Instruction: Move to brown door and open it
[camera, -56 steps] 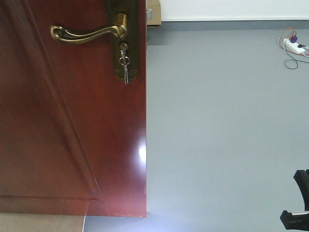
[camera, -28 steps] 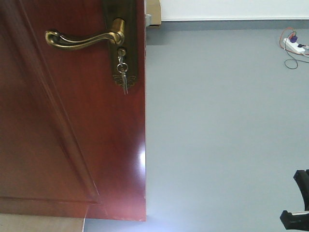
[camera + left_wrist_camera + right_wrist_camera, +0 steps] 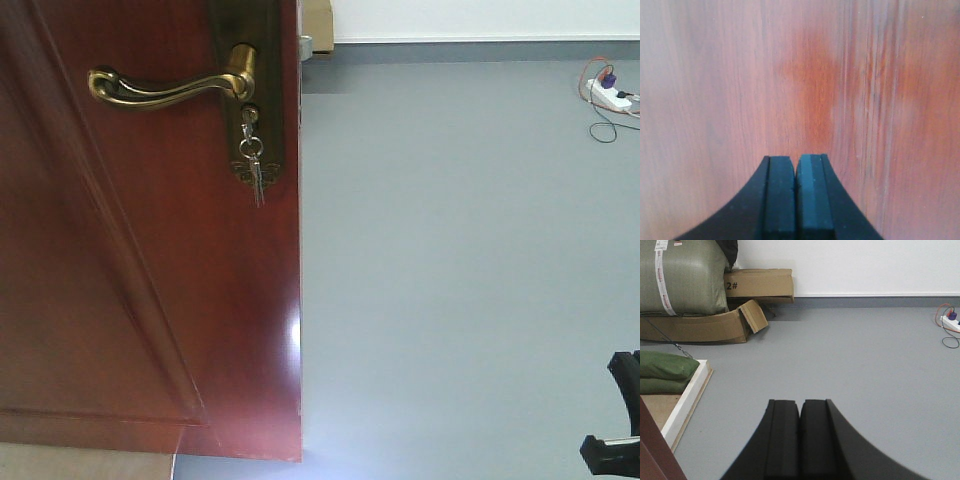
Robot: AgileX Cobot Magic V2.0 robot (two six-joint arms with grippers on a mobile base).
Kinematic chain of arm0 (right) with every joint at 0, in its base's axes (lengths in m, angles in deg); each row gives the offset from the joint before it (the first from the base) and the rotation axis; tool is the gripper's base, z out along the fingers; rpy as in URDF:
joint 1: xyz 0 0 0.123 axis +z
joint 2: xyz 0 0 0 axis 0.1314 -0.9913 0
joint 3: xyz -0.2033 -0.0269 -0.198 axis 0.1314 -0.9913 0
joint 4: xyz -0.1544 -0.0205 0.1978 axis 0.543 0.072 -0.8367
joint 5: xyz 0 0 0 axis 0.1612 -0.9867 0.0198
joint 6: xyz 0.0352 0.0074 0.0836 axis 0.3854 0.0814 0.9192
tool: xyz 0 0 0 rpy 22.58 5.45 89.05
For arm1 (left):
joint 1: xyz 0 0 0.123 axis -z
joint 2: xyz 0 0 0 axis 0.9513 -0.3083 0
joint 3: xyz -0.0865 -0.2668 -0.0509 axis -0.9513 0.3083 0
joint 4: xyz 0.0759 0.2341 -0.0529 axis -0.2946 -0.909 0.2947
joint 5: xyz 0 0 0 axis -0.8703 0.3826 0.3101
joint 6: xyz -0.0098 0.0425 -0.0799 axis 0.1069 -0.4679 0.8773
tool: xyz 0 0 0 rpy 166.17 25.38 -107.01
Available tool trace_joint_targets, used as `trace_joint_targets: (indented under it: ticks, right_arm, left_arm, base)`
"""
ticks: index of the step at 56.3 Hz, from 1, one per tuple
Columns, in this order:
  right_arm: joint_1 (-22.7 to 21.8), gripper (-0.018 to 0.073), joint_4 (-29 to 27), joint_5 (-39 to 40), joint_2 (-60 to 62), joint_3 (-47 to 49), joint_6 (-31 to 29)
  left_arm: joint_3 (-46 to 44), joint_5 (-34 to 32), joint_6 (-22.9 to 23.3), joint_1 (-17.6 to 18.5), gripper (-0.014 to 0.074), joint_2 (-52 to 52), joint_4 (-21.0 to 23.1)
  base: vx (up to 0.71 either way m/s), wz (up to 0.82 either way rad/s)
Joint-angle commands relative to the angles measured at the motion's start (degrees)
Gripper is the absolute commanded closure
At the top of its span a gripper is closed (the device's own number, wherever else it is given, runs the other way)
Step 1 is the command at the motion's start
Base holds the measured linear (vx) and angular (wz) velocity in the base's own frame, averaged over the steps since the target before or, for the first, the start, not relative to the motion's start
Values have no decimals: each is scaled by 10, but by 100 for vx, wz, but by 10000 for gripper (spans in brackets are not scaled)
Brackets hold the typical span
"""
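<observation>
The brown door [image 3: 150, 300] fills the left half of the front view, glossy and reddish, with its free edge near the middle. Its curved brass lever handle [image 3: 165, 88] sits high on a brass plate [image 3: 262, 60], and keys [image 3: 255, 170] hang from the lock below it. In the left wrist view my left gripper [image 3: 796, 162] is shut with nothing in it, its tips very close to the door's wood [image 3: 800, 75]. My right gripper [image 3: 800, 407] is shut and empty, facing the grey floor. A sliver of the door [image 3: 652, 460] shows at that view's bottom left.
Grey floor [image 3: 460, 260] stretches right of the door to a white wall. A power strip with cables [image 3: 610, 95] lies at the far right. Cardboard boxes [image 3: 757, 285], a big green sack [image 3: 682, 275], green bags [image 3: 665, 370] and a white-edged board [image 3: 687, 395] stand on the left.
In the front view the handle and keys have shifted left and downward, and the door's free edge has crept slightly left. The black arm part at bottom right has stayed put.
</observation>
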Motion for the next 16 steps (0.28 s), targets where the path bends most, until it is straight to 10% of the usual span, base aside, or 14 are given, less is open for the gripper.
trace_joint_targets:
  ticks: [1, 16]
  right_arm:
    - [1, 559, 2, 45, 3, -2, -4]
    - [1, 559, 2, 45, 3, -2, -4]
  left_arm:
    - [-10, -43, 0, 0, 460, 9, 2]
    - [-10, -43, 0, 0, 460, 9, 2]
  base:
    - [0, 0]
    - [0, 0]
